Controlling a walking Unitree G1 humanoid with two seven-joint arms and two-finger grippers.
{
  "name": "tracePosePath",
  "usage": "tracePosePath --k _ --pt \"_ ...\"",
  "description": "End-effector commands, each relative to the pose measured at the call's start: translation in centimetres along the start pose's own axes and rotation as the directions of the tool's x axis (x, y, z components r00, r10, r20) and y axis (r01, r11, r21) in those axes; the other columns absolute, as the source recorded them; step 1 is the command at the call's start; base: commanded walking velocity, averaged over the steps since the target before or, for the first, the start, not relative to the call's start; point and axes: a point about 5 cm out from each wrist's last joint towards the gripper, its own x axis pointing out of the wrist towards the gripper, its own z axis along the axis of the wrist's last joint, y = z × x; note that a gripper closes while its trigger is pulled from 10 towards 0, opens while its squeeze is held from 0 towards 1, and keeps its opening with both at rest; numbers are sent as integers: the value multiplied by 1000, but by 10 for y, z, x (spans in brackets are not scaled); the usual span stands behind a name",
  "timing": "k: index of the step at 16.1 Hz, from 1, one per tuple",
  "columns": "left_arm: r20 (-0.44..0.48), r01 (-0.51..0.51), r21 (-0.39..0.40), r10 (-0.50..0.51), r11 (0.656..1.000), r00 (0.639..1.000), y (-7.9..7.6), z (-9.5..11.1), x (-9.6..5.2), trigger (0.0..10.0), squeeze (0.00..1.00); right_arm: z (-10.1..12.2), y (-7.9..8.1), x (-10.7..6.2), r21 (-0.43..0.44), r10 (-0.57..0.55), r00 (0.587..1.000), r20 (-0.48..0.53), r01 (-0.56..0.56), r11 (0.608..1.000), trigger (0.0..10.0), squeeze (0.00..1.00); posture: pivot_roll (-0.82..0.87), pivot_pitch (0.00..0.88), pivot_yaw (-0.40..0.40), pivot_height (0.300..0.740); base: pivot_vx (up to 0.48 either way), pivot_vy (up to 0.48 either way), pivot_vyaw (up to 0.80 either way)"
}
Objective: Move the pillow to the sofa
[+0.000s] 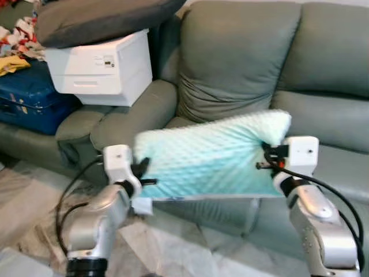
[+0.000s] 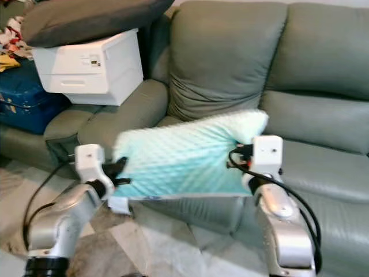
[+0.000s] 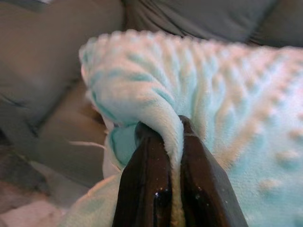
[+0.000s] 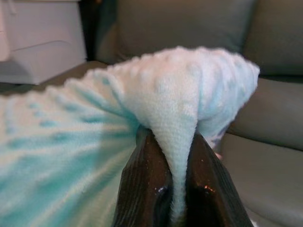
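While both arms reached forward, the pale mint pillow (image 1: 210, 154) with its raised dotted nap hung stretched between them, held up in the air in front of the grey-green sofa (image 1: 323, 86) and above the front edge of its seat. The left claw (image 1: 144, 173) was clenched on the pillow's left end; in the left wrist view its two dark fingers (image 3: 147, 184) pinched a fold of the fabric between them. The right claw (image 1: 266, 157) was likewise clamped on the pillow's right end near the upper corner, and the right wrist view showed its fingers (image 4: 142, 184) squeezing a ridge of the fleece. The pillow sat tilted, its right end higher than its left.

Behind the pillow stood the sofa's back cushion (image 1: 236, 57), and to the left the padded armrest (image 1: 135, 112). On the neighbouring seat past that armrest rested a white box-shaped appliance (image 1: 101, 69) with a dark grey cushion (image 1: 98, 20) lying on top of it. A blue suitcase (image 1: 29, 98) lay beside the appliance. Marbled floor tiles (image 1: 167, 248) showed beneath the arms.
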Motion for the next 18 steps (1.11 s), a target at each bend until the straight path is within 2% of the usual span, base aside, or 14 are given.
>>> tracePosePath --k 1,11,14,18 --pt "17 -8 13 7 1000 1000 4 7 -2 10000 0 8 4 1 1 6 999 32 -6 1000 10000 0 -114 0 45 740 -277 0 0" --pt "12 1 11 -1 1000 1000 3 6 -1 10000 0 8 3 1 -2 6 999 32 -6 1000 10000 0 -117 0 43 740 -278 0 0" --pt "65 49 59 -53 997 996 -1 9 -3 10000 0 8 3 1 -7 5 1000 29 -4 1000 10000 0 -120 0 43 740 0 0 0" --pt "96 52 78 -60 996 994 1 16 -1 10000 0 8 2 1 -12 0 1000 23 1 1000 10000 0 -122 0 40 740 0 0 0"
